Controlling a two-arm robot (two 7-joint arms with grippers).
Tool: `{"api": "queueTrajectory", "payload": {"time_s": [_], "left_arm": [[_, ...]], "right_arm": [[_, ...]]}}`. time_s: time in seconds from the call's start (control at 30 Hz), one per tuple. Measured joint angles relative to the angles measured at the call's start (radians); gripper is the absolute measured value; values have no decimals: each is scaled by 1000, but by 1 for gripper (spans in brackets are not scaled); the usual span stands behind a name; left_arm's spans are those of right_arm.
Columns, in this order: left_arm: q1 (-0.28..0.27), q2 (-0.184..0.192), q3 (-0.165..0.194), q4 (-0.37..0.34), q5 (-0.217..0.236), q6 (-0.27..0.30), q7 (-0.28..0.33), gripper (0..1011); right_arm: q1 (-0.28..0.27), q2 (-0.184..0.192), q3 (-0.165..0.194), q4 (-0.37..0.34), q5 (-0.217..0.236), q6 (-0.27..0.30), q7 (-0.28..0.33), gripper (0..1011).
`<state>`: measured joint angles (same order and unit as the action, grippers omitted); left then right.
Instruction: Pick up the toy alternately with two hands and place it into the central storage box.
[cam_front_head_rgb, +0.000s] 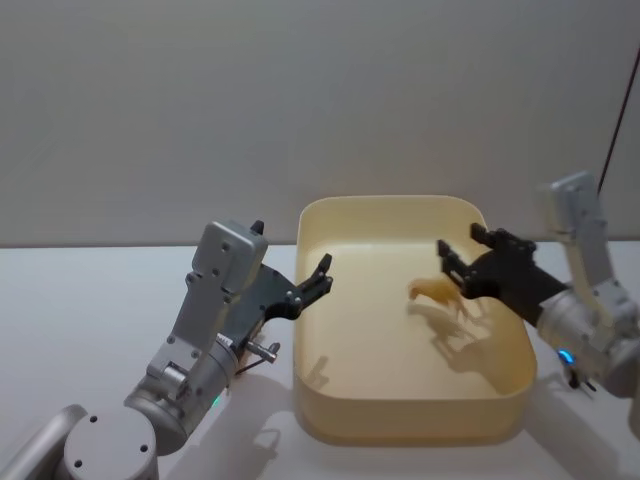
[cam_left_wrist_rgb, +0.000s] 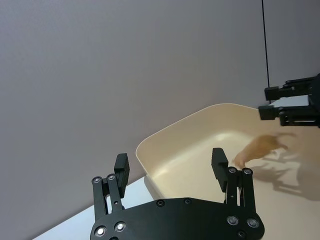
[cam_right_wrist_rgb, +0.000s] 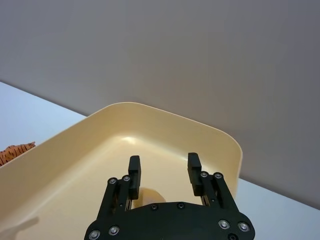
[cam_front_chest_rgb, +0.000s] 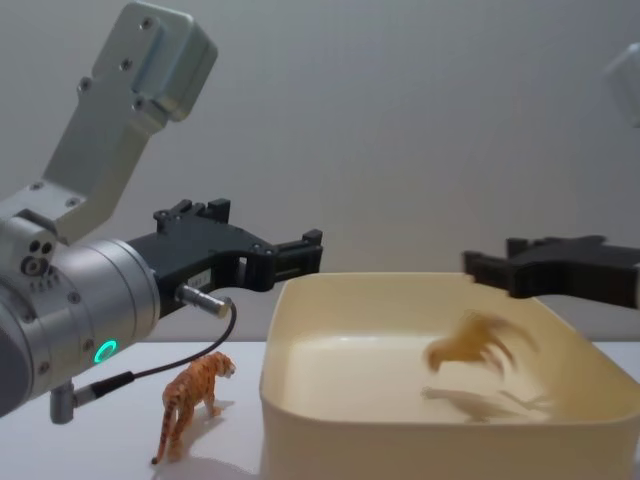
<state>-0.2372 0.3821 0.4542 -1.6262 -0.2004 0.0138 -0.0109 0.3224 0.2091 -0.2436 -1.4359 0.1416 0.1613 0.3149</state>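
A tan animal toy (cam_front_head_rgb: 436, 291) shows blurred in mid-air inside the cream central storage box (cam_front_head_rgb: 400, 428), a little above its floor and touching nothing. My right gripper (cam_front_head_rgb: 460, 243) hangs open just above and beside it, over the box's right half. In the chest view the toy (cam_front_chest_rgb: 480, 350) is below the open right gripper (cam_front_chest_rgb: 482, 266). My left gripper (cam_front_head_rgb: 322, 272) is open and empty at the box's left rim; from its wrist camera its fingers (cam_left_wrist_rgb: 170, 160) frame the box wall (cam_left_wrist_rgb: 165, 145), with the toy (cam_left_wrist_rgb: 260, 148) beyond.
A striped orange tiger figurine (cam_front_chest_rgb: 192, 400) stands on the white table left of the box (cam_front_chest_rgb: 330, 430), under my left arm; it also shows past the box's rim (cam_right_wrist_rgb: 60, 160) as an orange shape (cam_right_wrist_rgb: 15, 151). A grey wall rises behind the table.
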Motion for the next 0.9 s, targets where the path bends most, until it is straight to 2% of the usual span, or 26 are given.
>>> {"api": "queueTrajectory", "payload": {"time_s": [0.1,0.17,0.23,0.27,0.33,0.37,0.43,0.57,0.7,0.83,0.87,0.9], "left_arm": [[0,0,0,0,0,0,0,1001],[0,0,0,0,0,0,0,1001],[0,0,0,0,0,0,0,1001],[0,0,0,0,0,0,0,1001],[0,0,0,0,0,0,0,1001],[0,0,0,0,0,0,0,1001],[0,0,0,0,0,0,0,1001],[0,0,0,0,0,0,0,1001],[0,0,0,0,0,0,0,1001],[0,0,0,0,0,0,0,1001],[0,0,0,0,0,0,0,1001],[0,0,0,0,0,0,0,1001]], "right_arm": [[26,-17,-11,30,-13,5,14,607],[35,-24,-15,41,-19,8,19,645],[42,-29,-19,49,-22,8,24,748],[43,-29,-19,49,-23,8,25,761],[43,-27,-18,47,-22,8,25,812],[41,-25,-16,44,-20,8,25,873],[32,-14,-7,29,-11,6,20,889],[7,10,13,-5,10,1,6,998],[-29,44,41,-52,41,-1,-14,1001],[-89,92,80,-124,89,1,-39,1001],[-89,92,80,-124,89,1,-39,1001],[-113,109,94,-151,107,5,-49,1001]]}}
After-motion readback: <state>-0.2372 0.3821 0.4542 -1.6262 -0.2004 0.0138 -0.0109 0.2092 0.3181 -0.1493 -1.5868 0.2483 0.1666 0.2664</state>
